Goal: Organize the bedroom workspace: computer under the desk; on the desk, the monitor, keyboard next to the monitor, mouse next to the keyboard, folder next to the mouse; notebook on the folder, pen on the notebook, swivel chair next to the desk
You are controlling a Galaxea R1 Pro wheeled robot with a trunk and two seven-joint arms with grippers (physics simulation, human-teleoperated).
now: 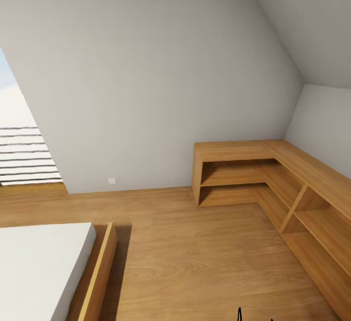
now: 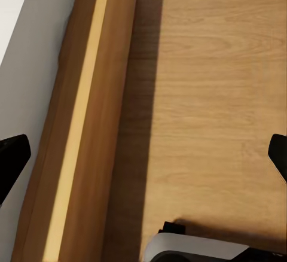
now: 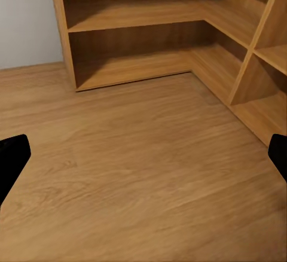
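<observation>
Left gripper (image 2: 143,154): spread wide, nothing between the dark fingertips (image 2: 13,154) at either edge of the left wrist view; aimed down at the floor beside the bed frame (image 2: 84,124).
Right gripper (image 3: 143,154): also spread and empty, fingertips (image 3: 12,154) far apart, pointed across bare boards toward the corner shelving.
Room: attic bedroom, sloped grey wall (image 1: 146,77), wooden floor (image 1: 195,252), strip of window (image 1: 22,150) with slats at far left of the head view.
Bed: white mattress (image 1: 39,267) in a low wooden frame, near left.
Shelving: L-shaped open wooden shelf unit (image 1: 273,184) in the right corner, shelves bare.
Task things: desk, monitor, keyboard, mouse, folder, notebook, pen, chair and computer out of frame; whereabouts unknown from here.
Step in hand, as judged: travelling and searching for the workspace.
Doing it well: turn the base slowly to sweep the head camera around, keep arms tucked clear of bed frame and shelf edge, hold grippers ready and unloaded until the swivel chair and folder come into sight.
</observation>
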